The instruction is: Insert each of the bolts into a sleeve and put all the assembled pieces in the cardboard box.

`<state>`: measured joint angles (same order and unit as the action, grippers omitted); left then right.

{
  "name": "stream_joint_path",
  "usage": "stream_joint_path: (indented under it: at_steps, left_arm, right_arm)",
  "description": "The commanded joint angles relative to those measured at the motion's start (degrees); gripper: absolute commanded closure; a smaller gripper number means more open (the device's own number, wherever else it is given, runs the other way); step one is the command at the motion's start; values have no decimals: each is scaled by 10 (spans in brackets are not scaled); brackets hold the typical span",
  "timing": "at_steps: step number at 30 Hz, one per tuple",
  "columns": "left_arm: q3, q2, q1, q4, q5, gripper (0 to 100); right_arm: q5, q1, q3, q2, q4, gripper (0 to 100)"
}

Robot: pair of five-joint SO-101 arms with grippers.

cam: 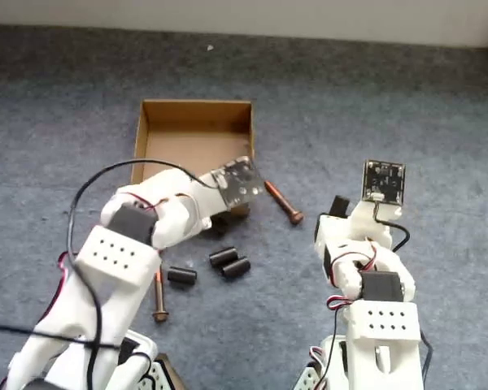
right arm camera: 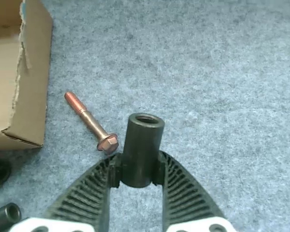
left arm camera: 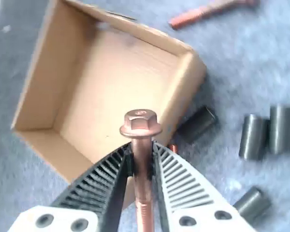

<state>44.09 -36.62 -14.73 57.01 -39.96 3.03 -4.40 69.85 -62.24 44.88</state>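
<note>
Left jaws: clamped tight on the shank of the held bolt (left arm camera: 140, 145), its flanged head standing clear above the tips.
Right jaws: closed around the held sleeve (right arm camera: 142, 150), gripped low, its open bore poking out past the tips.
Held bolt's place: at the near corner of the cardboard box (left arm camera: 53, 72), the head over the box floor by the near wall.
Held sleeve's place: above the grey carpet (right arm camera: 222, 72), well apart from the box.
Loose bolt (cam: 282, 202): flat on the carpet just beside the box corner, between the two arms.
Other bolt (cam: 159, 294): on the carpet, right beside the left arm (cam: 114, 260).
Pair of sleeves (cam: 224, 257): lying side by side, touching, in front of the box.
Single sleeve (cam: 181, 276): near the pair, on the left arm's side.
Fourth sleeve (left arm camera: 196, 123): lying against the box's outer wall.
</note>
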Motion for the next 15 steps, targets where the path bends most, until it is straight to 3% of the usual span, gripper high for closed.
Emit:
stream_joint_path:
  at_steps: [1, 7, 15]
  left_arm:
    - [-6, -90, 12, 3, 124, 994]
    - [-2, -153, 26, 6, 212, 994]
    - [5, -197, 22, 4, 410, 994]
  right_arm:
    - [6, -10, -10, -8, -9, 994]
    - [59, -73, -13, -9, 36, 994]
    - [71, -106, -39, -95, 57, 994]
